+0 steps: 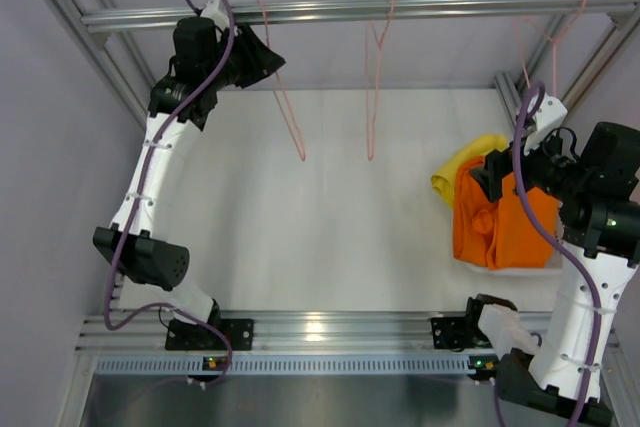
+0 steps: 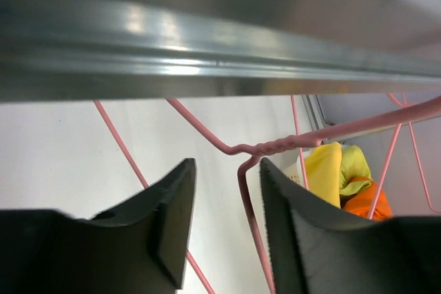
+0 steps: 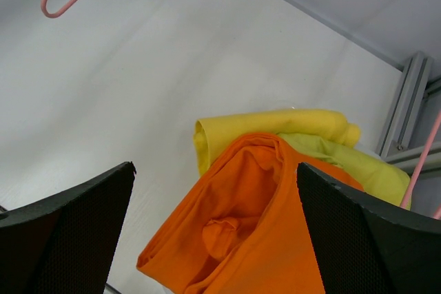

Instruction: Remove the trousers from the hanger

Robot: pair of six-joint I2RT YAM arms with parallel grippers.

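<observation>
Jaws of my left claw [image 2: 226,163] stand parted around the leftmost hanger [image 1: 290,117] neck, gripping nothing. Every hanger looks bare. Trousers [image 1: 500,217] lie heaped at the bench [image 1: 300,237] right edge, orange on top. My right claw [image 3: 215,166] gapes above them, empty. Removal seems done; next, I'd back both arms away.

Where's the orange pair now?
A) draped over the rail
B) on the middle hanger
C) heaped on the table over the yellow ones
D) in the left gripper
C: the orange trousers lie on the table, overlapping the yellow trousers beside them.
</observation>
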